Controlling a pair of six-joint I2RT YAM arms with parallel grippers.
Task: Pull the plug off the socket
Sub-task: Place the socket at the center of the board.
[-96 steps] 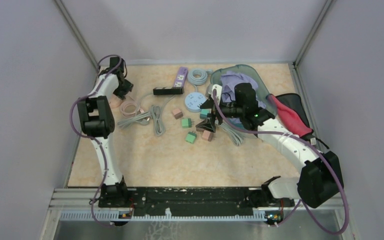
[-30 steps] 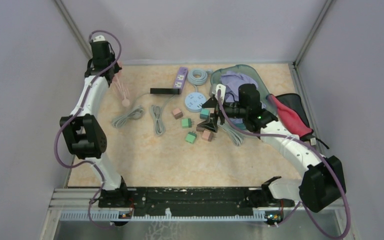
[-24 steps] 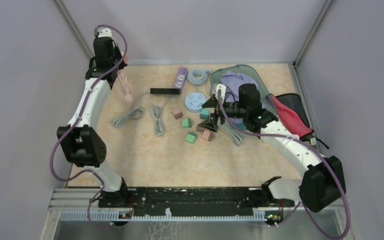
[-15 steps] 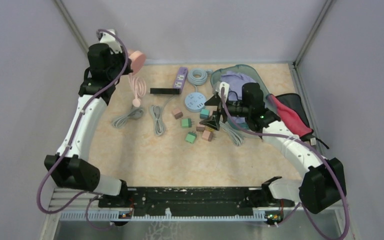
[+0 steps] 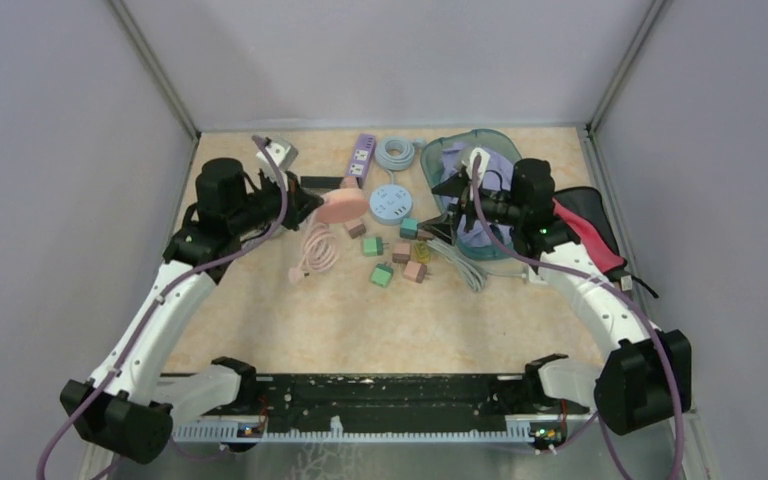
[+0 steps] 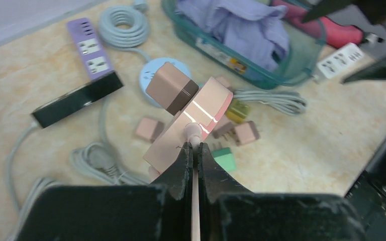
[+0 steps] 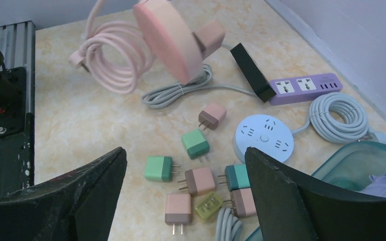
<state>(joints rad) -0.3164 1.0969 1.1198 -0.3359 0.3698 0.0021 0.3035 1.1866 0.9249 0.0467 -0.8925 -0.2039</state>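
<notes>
A round pink socket [image 5: 341, 206] hangs in the air over the table's middle left, with a pink and brown cube plug [image 6: 172, 94] stuck in its face. My left gripper [image 5: 305, 205] is shut on the socket's pink cord [image 6: 195, 134] right where it leaves the socket body [image 6: 201, 113]. The rest of the cord dangles in a coil [image 5: 315, 248]. In the right wrist view the socket [image 7: 166, 40] and plug [image 7: 208, 37] sit up ahead. My right gripper [image 5: 445, 208] stands open to the socket's right, apart from it, nothing between its fingers [image 7: 286, 196].
Several loose green, pink and teal plugs [image 5: 392, 262] lie under the gap between the arms. A round blue socket [image 5: 393, 203], purple power strip [image 5: 363, 153], black strip [image 7: 251, 70] and grey cords [image 5: 397, 152] lie behind. A teal bin with purple cloth [image 5: 480, 150] stands at the right.
My left arm has swung from the far left corner toward the middle, carrying the pink socket and its cord off the table. My right gripper has drawn back to the right, still open.
</notes>
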